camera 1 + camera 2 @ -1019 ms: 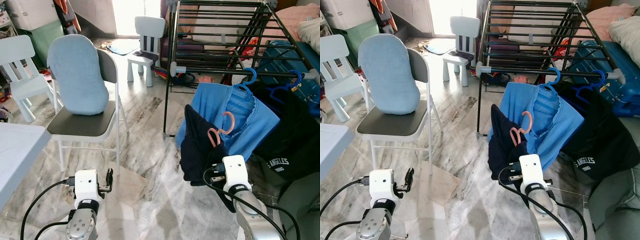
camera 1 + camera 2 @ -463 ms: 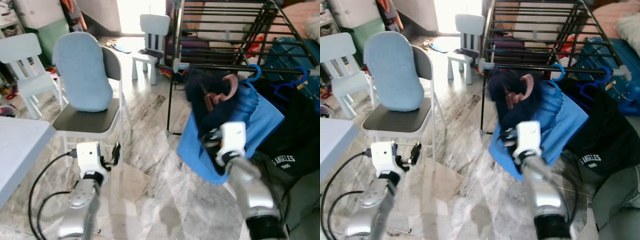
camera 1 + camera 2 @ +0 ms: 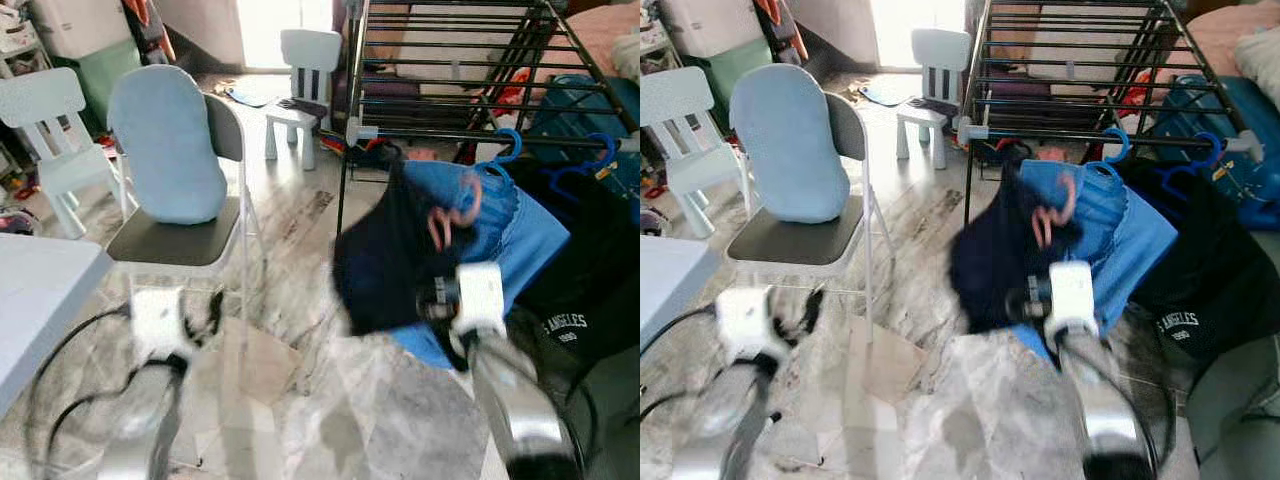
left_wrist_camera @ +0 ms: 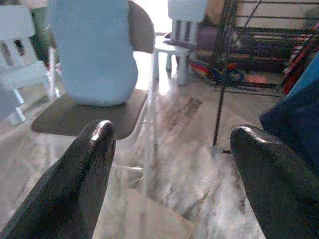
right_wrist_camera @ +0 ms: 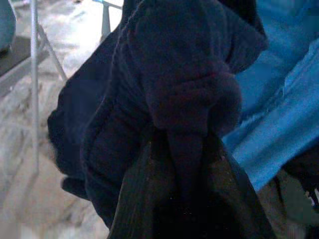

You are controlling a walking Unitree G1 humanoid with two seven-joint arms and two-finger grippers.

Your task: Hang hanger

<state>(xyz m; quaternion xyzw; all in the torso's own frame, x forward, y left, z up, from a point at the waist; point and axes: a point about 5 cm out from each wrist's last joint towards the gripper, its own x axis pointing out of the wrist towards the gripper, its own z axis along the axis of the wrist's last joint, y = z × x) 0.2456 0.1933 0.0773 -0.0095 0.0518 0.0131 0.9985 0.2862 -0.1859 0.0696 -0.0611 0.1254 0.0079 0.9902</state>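
Observation:
My right gripper point(image 3: 437, 297) is shut on a dark navy garment point(image 3: 385, 268) that hangs on a pink hanger point(image 3: 452, 213). The hanger's hook sits below the front rail of the black drying rack point(image 3: 450, 62), apart from it. The right wrist view shows the dark cloth point(image 5: 169, 89) bunched between the fingers point(image 5: 144, 199). Behind it, a blue shirt point(image 3: 520, 225) hangs from a blue hanger point(image 3: 503, 148) on the rail. My left gripper point(image 4: 169, 164) is open and holds nothing, low over the floor near the chair, and it is blurred in the eye views point(image 3: 212, 308).
A grey folding chair with a pale blue cushion point(image 3: 166, 145) stands on the left. White child chairs point(image 3: 52, 125) point(image 3: 302, 68) stand farther back. A table corner point(image 3: 40, 300) is at the near left. A black garment point(image 3: 585, 275) hangs at the right, near a blue suitcase point(image 3: 590, 100).
My right arm has risen, and the navy garment with its pink hanger has come up and swung left. My left arm has also risen and is blurred.

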